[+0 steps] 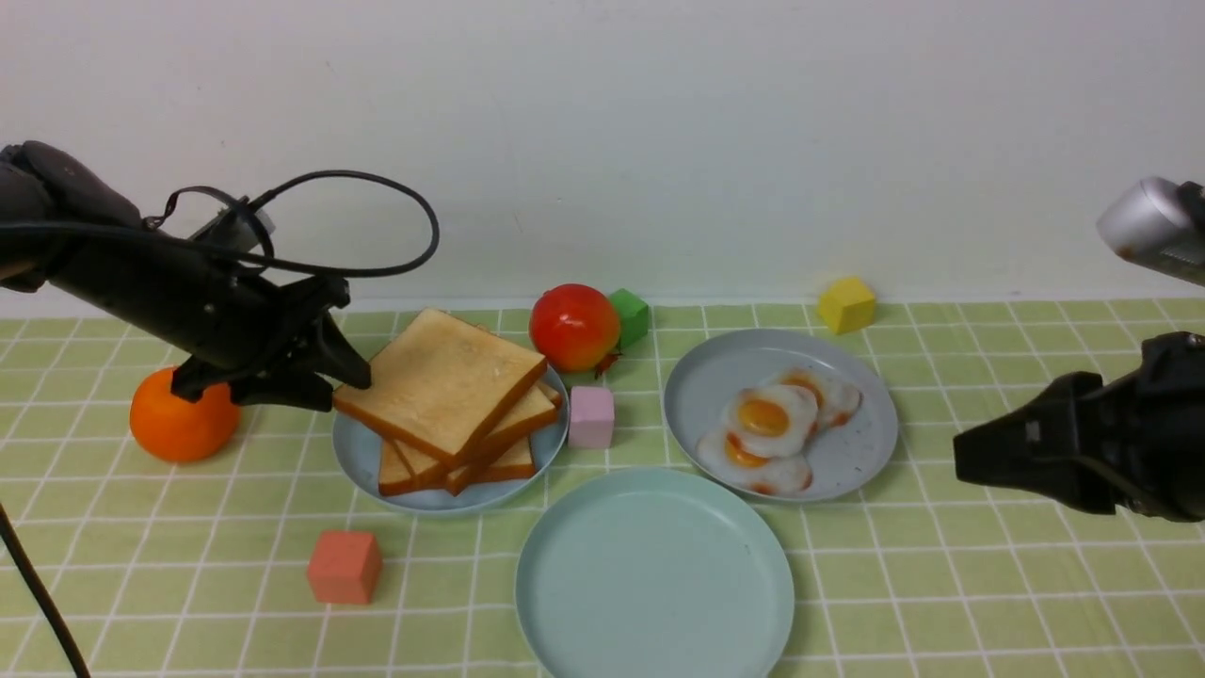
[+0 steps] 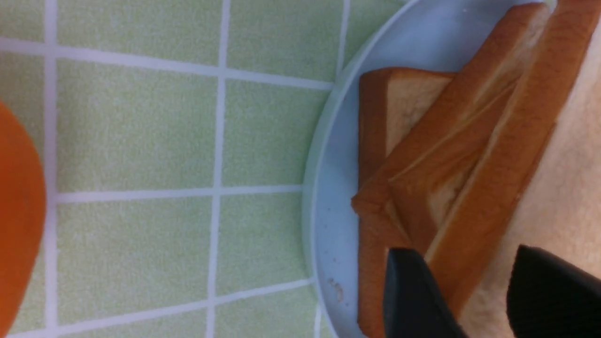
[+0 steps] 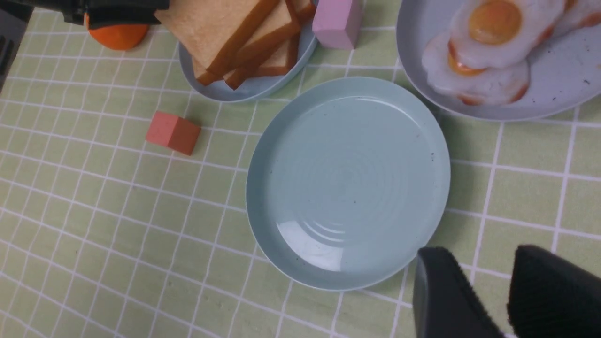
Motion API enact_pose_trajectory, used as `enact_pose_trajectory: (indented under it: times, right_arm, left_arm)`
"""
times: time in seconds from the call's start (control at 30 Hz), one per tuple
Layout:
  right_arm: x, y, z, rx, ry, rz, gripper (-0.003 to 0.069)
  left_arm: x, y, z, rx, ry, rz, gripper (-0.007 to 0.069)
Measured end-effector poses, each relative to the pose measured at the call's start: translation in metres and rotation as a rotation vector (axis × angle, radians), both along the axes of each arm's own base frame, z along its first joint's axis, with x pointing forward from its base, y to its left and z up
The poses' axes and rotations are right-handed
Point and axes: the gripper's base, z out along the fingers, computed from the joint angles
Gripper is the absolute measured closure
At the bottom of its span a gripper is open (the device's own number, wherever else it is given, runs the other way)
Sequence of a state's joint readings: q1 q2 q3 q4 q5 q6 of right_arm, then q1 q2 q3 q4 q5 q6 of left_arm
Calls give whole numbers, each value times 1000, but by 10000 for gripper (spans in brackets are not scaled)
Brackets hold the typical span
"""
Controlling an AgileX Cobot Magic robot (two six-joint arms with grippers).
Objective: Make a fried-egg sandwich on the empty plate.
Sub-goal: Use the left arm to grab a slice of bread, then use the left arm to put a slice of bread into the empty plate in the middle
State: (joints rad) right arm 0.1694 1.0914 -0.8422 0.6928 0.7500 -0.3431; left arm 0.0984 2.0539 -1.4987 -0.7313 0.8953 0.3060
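- The empty plate (image 1: 654, 574) lies bare on the table (image 1: 941, 584), nearest me: nothing assembled.
- Behind-left of it, my left claw (image 1: 350, 381) straddles the top toast slice (image 1: 442, 377); gripped or not, I can't tell.
- Right of it, my right claw (image 3: 509, 291) hangs parted, empty; eggs (image 1: 767, 424) untouched.

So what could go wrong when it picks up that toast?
1. The left gripper has only the edge of the top toast slice between its fingers, so the slice might slip out or droop.
2. That slice leans on a messy toast pile; lifting it could drag the lower slices off their blue-grey plate.
3. The pink block sits near the way to the empty plate, so a low carry might bump it.
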Motion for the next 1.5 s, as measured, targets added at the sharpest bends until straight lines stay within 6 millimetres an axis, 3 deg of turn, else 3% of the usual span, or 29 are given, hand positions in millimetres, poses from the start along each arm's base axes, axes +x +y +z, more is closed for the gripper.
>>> enact_pose_trajectory:
  times: [0.07,0.27,0.43,0.57,0.67,0.7,0.73,0.8,0.87,1.0,1.1,1.3,1.5]
  right_arm:
    - [0,0,0,0,-1,-1,418]
    - [0,0,0,0,-1,-1,418]
    - [0,0,0,0,-1,-1,418]
    - [0,0,0,-3,0,1,418]
    - [0,0,0,-7,0,2,418]
    - [0,0,0,-7,0,2,418]
    - [0,0,0,-8,0,3,418]
    - [0,0,0,-8,-1,1,418]
    - [0,0,0,-8,-2,1,418]
    - [0,0,0,-8,-2,1,418]
    - [0,0,0,-8,-4,0,418]
    - [0,-1,0,-8,-6,-2,418]
    - [3,-2,1,-4,-30,-26,418]
  left_arm:
    - [0,0,-2,1,3,-11,372]
    - [0,-1,-2,5,-1,-50,605]
    - [-2,-1,8,25,-8,-93,609]
    - [-15,-5,49,66,-128,-233,609]
    - [-32,-25,85,74,-241,-416,609]
    - [-33,-27,87,72,-241,-424,609]
    - [-44,-50,98,62,-281,-562,609]
    - [-52,-74,101,53,-299,-679,609]
    - [-59,-106,96,52,-307,-809,609]
    - [-63,-143,78,87,-302,-923,609]
    - [-63,-171,50,182,-295,-1014,609]
    - [-54,-189,15,271,-295,-1047,609]
    - [-53,-197,2,319,-302,-1078,603]
